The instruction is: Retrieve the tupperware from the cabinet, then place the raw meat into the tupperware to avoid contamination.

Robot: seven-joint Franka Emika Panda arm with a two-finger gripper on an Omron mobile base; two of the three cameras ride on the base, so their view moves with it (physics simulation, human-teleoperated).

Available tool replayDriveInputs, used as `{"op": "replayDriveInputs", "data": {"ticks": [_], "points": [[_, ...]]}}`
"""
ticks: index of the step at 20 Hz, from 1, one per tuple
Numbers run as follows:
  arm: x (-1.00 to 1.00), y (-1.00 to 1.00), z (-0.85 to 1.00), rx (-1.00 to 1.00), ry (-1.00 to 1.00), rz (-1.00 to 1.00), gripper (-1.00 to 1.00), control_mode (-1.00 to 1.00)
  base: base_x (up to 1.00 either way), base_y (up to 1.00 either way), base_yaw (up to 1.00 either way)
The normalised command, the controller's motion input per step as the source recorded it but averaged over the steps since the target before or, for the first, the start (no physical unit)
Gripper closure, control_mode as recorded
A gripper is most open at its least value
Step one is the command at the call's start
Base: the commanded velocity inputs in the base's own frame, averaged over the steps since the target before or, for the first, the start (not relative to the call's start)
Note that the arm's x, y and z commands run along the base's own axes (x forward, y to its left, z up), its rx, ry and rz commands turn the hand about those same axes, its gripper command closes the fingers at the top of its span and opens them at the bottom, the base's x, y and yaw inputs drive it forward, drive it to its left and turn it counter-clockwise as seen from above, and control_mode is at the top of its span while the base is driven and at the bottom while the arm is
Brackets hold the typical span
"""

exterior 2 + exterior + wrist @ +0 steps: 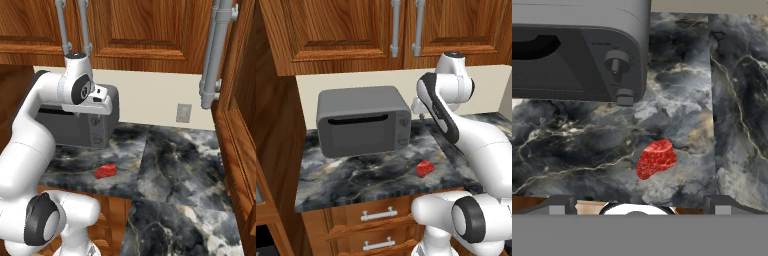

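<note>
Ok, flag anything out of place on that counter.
The raw meat lies bare on the marble counter, in front of the microwave, with no dish under it. The cabinet doors are shut. Nothing looks spilled or damaged.

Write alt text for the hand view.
A lump of raw meat lies on a dark marbled counter, apart from the grey microwave at upper left. The microwave's knob and button face the camera.
</note>
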Motion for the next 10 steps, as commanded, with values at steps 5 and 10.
{"op": "replayDriveInputs", "data": {"ticks": [5,10], "points": [[-0.21,0.0,0.0,0.0,-0.15,0.02,-1.0,-1.0,0.0,0.0,0.0],[-0.45,0.0,0.11,0.0,-0.38,0.03,-1.0,-1.0,0.0,0.0,0.0]]}}
